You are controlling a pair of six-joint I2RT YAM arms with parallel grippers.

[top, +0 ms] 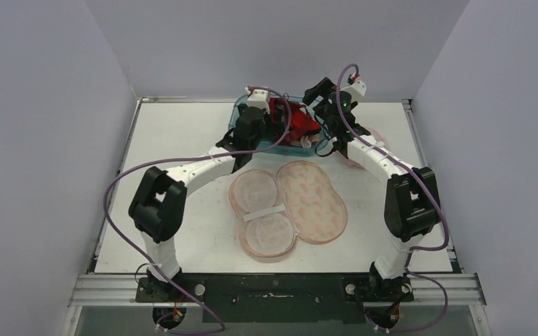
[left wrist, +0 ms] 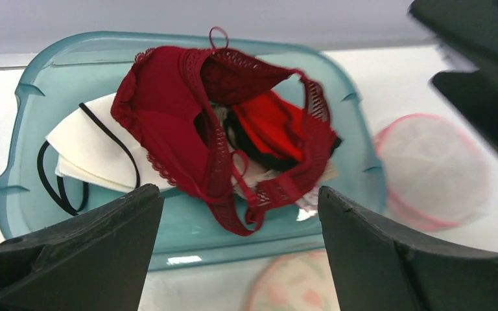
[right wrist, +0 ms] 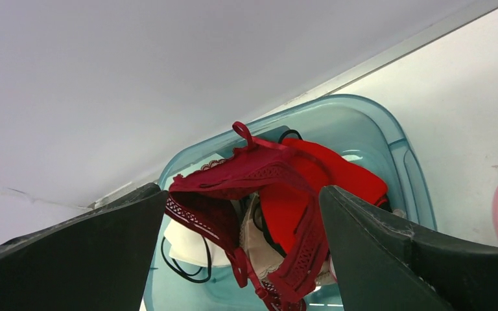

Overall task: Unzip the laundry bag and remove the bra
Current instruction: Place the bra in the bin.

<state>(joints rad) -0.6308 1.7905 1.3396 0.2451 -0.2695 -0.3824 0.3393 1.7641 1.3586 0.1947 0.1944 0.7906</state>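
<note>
A dark red lace bra [left wrist: 175,123] lies free on top of a pile of other bras in a teal bin [left wrist: 32,97] at the back of the table. My left gripper [left wrist: 238,190] hovers open above the bin, nothing between its fingers [left wrist: 84,253]. The top view shows the bra [top: 291,115] between both grippers. My right gripper [right wrist: 243,191] is open above the bin's right side, empty, with the bra [right wrist: 246,175] below it. The laundry bag [top: 291,203] lies unzipped and spread flat mid-table.
A second round pink-trimmed mesh bag [top: 364,143] lies right of the bin [top: 242,112]. White and bright red bras [left wrist: 279,123] fill the bin under the dark one. Grey walls close in the table on three sides.
</note>
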